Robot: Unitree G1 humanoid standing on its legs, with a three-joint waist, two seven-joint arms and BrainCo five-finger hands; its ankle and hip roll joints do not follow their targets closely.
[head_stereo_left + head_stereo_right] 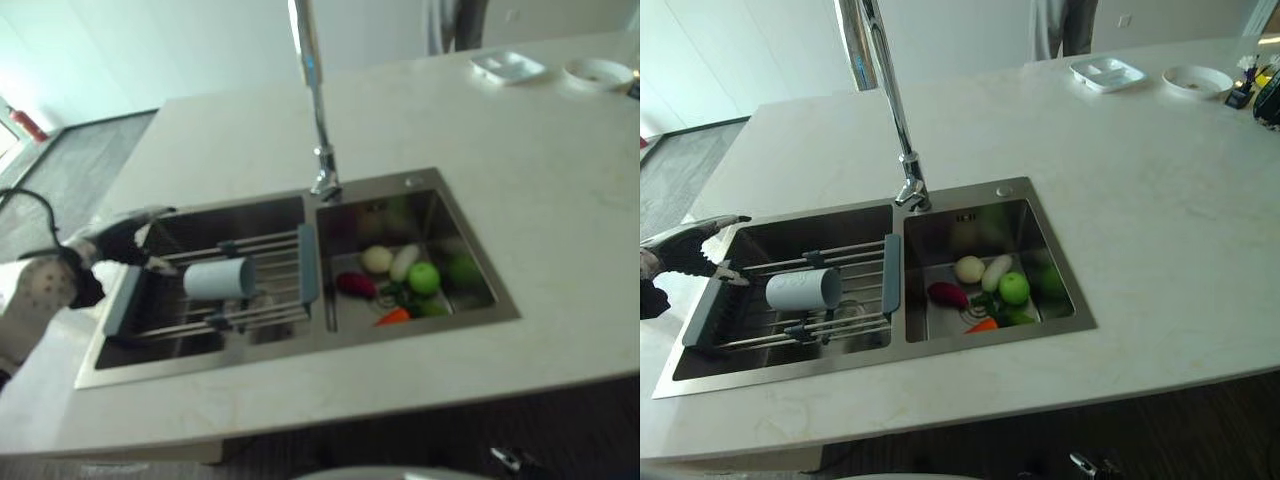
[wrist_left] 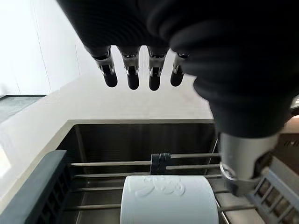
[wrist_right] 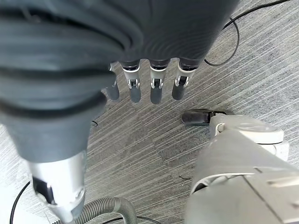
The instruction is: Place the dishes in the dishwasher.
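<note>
A pale blue-grey cup [image 1: 803,290] lies on its side on the wire drying rack [image 1: 855,262] that spans the left sink basin [image 1: 820,228]. In the left wrist view the cup [image 2: 169,199] lies just below my hand, with an embossed mark on its wall. My left hand [image 1: 692,250] hovers over the rack's left end, fingers [image 2: 132,77] straight and thumb apart, holding nothing. My right hand [image 3: 140,88] hangs open above the grey floor, beside the counter.
The right basin [image 1: 1040,240] holds vegetables and fruit, among them a green apple [image 1: 1014,288] and a carrot [image 1: 981,326]. A tall tap [image 1: 902,150] rises between the basins. A white divided tray [image 1: 1106,72] and a small bowl [image 1: 1197,79] sit at the counter's far right.
</note>
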